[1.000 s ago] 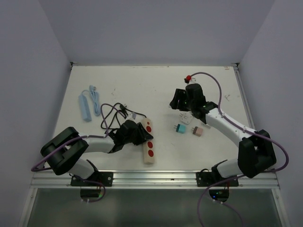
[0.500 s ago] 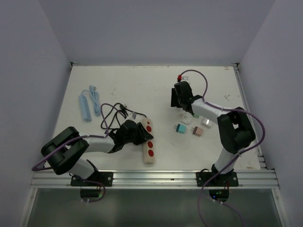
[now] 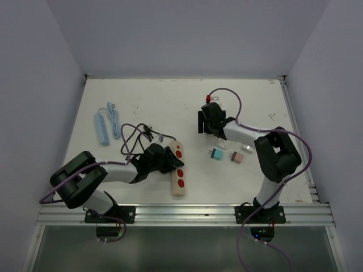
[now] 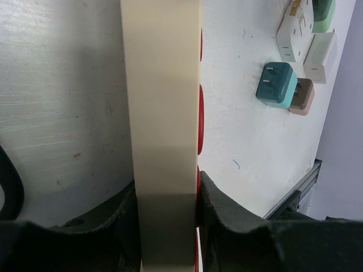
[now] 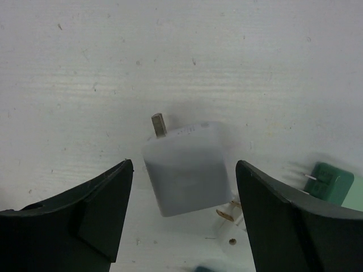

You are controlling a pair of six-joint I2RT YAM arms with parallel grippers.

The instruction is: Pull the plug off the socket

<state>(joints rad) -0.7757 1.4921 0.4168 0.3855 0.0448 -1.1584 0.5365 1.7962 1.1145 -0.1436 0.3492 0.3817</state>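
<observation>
Top external: shows left gripper [image 3: 169, 162] clamped on cream power strip [image 3: 179, 170] approx mid-length, near front edge of table [image 3: 170, 96], left of centre. Strip flat, red socket faces up, long axis running front to back. Black cord [image 3: 131, 139] in a loose tangle just behind and left of strip. Light blue strip [image 3: 102, 129] w/ blue cord far left, well apart from the rest. Right gripper [image 3: 205, 122] further back, right of centre, low over table, well apart from cream strip. Teal adapter [image 3: 216, 153] and pink adapter [image 3: 237, 157] side by side just in front of it. Left wrist cam: strip seen edge-on, fingers [image 4: 227, 221] pressed against both long sides, no gap either side. Same teal and pink pair off to the right, more small adapters beyond, at top of view. Right wrist cam: fingers [image 5: 85, 221] spread wide, gripping nothing. White plug [image 5: 187, 181] between them, touching neither, one metal prong pointing away from cam; body in soft focus. Green adapter [image 5: 334, 184] at right edge. Second white piece [image 5: 227, 218] w/ brass prongs partly under the plug.
</observation>
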